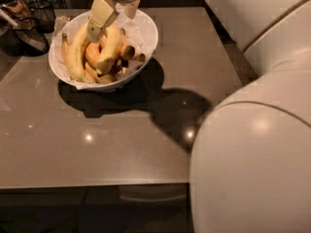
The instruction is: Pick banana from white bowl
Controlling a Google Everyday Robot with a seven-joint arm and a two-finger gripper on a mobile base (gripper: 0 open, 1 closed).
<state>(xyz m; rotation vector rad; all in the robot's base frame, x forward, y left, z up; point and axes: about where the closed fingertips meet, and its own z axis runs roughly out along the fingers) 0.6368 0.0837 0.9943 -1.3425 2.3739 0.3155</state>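
**Hand low over the bowl, going for the banana**
The hand point(98, 18) hangs over the white bowl point(148, 45) at the far left of the tabletop point(121, 144), by the upper end of the banana point(110, 50) lying in the heap. It is open and holds nothing yet. Lifting straight up and slowly should keep the neighbouring fruit in place.

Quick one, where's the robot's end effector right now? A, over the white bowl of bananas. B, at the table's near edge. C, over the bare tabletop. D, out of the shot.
A: the end effector hangs at the top left, directly over the white bowl, its tip down at the bananas.
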